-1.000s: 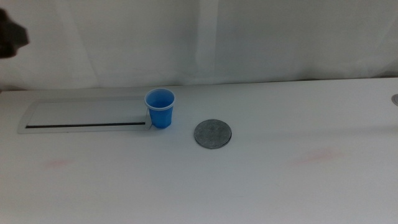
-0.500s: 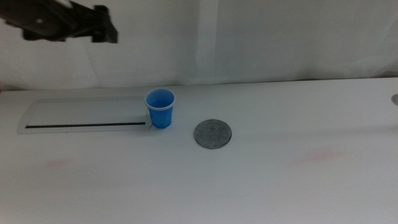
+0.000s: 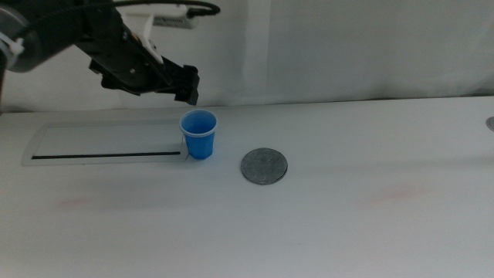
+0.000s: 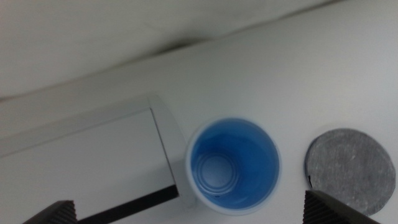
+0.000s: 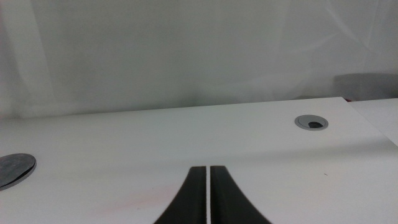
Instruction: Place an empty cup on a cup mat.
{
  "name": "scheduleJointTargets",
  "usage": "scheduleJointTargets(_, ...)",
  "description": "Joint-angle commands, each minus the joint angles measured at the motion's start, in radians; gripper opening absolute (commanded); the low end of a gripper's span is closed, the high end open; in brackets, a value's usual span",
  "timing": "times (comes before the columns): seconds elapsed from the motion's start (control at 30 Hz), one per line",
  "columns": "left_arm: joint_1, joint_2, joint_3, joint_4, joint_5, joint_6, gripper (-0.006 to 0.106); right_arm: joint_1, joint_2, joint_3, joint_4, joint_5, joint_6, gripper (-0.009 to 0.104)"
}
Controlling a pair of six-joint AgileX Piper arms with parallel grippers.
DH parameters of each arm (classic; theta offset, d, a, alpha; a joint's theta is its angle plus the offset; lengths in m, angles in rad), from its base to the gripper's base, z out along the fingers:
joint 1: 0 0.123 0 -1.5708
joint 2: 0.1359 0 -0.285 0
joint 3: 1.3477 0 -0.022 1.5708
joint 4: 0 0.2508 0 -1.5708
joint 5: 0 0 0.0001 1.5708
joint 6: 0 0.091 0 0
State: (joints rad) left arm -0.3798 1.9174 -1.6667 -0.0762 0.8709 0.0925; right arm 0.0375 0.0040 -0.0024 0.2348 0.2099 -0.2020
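The blue cup point(image 3: 199, 136) stands upright and empty on the white table, at the right end of a flat white panel. The dark grey round cup mat point(image 3: 264, 166) lies bare a short way to its right. My left gripper point(image 3: 187, 83) hovers above and slightly behind the cup. In the left wrist view its jaws are wide open at the frame's two lower corners point(image 4: 193, 214), with the cup point(image 4: 233, 165) between them from above and the mat point(image 4: 350, 163) beside it. My right gripper point(image 5: 207, 186) is shut and empty, out of the middle view; the mat's edge point(image 5: 13, 169) shows in its view.
A long flat white panel point(image 3: 108, 143) with a dark stripe lies left of the cup and touches it; it also shows in the left wrist view point(image 4: 81, 168). A grey cable grommet point(image 5: 310, 122) sits at the table's far right point(image 3: 490, 123). A white curtain hangs behind the table.
My left arm has swung in from the upper left and come down to just above the cup. The cup and the mat have not moved.
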Motion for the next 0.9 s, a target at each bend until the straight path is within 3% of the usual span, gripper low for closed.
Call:
scheduleJointTargets(0.0, -0.014, 0.023, -0.006, -0.001, -0.008, -0.014, 0.092, 0.004, -0.036, 0.040, -0.004, -0.008, -0.007, -0.003)
scheduleJointTargets(0.87, -0.019, 0.169, -0.006, 0.018, -0.103, -0.049, 0.092, 0.004, -0.036, 0.040, -0.004, -0.008, -0.007, -0.003)
